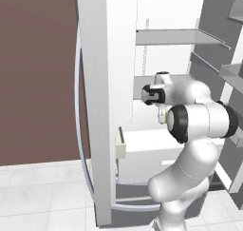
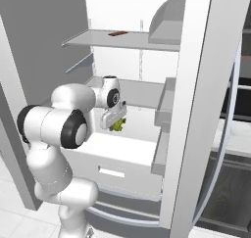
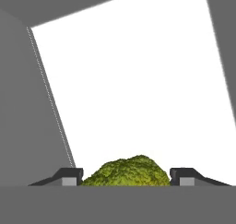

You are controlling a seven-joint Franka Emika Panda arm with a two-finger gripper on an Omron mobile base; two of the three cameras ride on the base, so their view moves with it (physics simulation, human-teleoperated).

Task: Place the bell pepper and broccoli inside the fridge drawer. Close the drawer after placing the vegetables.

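A green broccoli [image 3: 126, 172] sits between my two fingertips [image 3: 69, 177], and my gripper [image 3: 124, 177] is shut on it. In the right base view the gripper [image 2: 114, 120] points down inside the open fridge, holding the broccoli [image 2: 119, 127] just above the pulled-out white fridge drawer [image 2: 122, 156]. The drawer's handle slot [image 2: 112, 172] faces me. The drawer [image 1: 142, 151] also shows from the left side, below the hand [image 1: 161, 115]. The hand view looks down onto the drawer's white inside [image 3: 138, 80]. The bell pepper is out of view.
An open fridge door [image 1: 97, 106] stands to the left of the arm. The other door [image 2: 196, 114], with bins, stands to the right. Shelves [image 2: 122, 40] run above the hand, and a small flat brown item [image 2: 116, 34] lies on the top one. A grey bottom drawer [image 2: 127, 210] sits below.
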